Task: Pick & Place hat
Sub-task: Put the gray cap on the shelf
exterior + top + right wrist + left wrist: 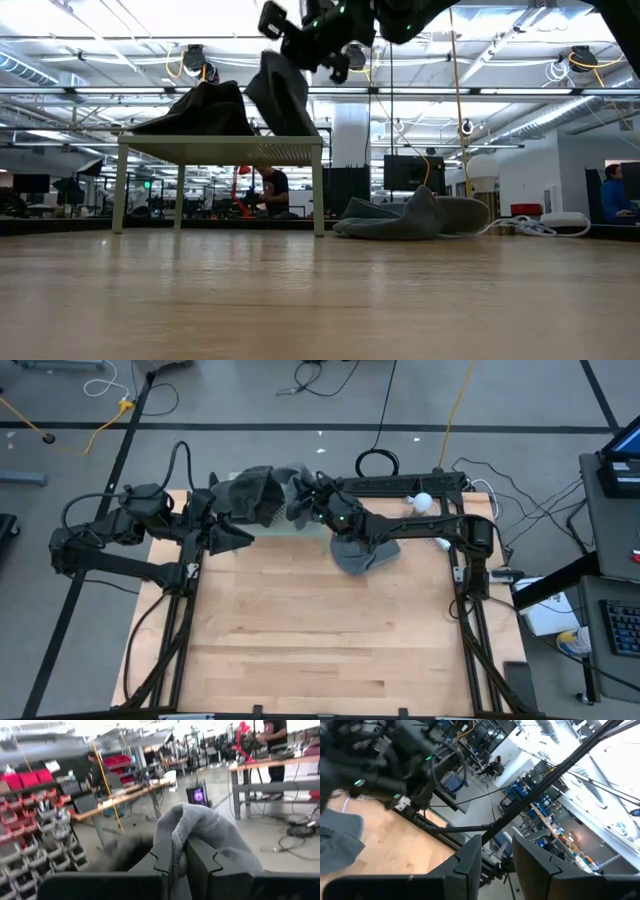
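My right gripper (pixel 303 503) is over the far middle of the table, shut on a grey hat (pixel 281 95) that hangs above a small white rack (pixel 220 148). A second dark hat (pixel 200 110) lies on the rack's top. Another grey hat (pixel 364 553) lies flat on the wooden table, right of the rack, also in the low view (pixel 410 216). My left gripper (pixel 238 537) hovers by the rack's near left side, open and empty, its fingers (pixel 470 862) pointing across the table toward the right arm. My right gripper pinches a fold of the grey hat's knit fabric (pixel 176 836) between its two fingers. In the low view the fingers come from above. The hat (pixel 281 95) hangs below them, with its lower end level with the rack's top; whether it touches the rack, I cannot tell.
The rack stands at the table's far edge, left of centre. A white ball-like object (pixel 423 502) lies just inside the table's far right corner, and cables (pixel 500 500) lie beyond it. The near half of the table (pixel 320 640) is bare wood. People and workbenches show in the room behind.
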You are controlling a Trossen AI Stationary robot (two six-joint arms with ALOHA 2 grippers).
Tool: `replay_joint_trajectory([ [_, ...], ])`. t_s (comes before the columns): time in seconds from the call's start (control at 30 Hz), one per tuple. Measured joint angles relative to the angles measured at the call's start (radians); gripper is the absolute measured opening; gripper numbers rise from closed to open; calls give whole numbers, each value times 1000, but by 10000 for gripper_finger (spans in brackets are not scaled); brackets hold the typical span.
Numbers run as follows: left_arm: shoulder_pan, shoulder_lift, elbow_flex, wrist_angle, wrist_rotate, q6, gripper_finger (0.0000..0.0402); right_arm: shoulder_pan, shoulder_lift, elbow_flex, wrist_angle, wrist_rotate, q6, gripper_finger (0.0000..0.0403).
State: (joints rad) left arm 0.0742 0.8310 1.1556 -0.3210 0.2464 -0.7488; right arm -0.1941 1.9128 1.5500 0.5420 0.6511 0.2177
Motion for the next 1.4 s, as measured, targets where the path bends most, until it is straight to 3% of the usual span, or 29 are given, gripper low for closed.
replay_joint_trajectory([
  [0.23, 0, 0, 0, 0, 16, 3, 113, -6, 34, -1, 29, -3, 6, 28],
  [0.63, 0, 0, 0, 0, 15, 3, 113, -17, 48, -1, 40, -117, 0, 19],
  [0.8, 0, 0, 0, 0, 1, 3, 113, -34, 49, -1, 32, -236, 7, 23],
  [1.17, 0, 0, 0, 0, -11, 2, 113, -41, 60, -1, 14, -264, -18, 26],
  [1.4, 0, 0, 0, 0, -12, -1, 113, -54, 65, 15, 17, -335, -17, 22],
])
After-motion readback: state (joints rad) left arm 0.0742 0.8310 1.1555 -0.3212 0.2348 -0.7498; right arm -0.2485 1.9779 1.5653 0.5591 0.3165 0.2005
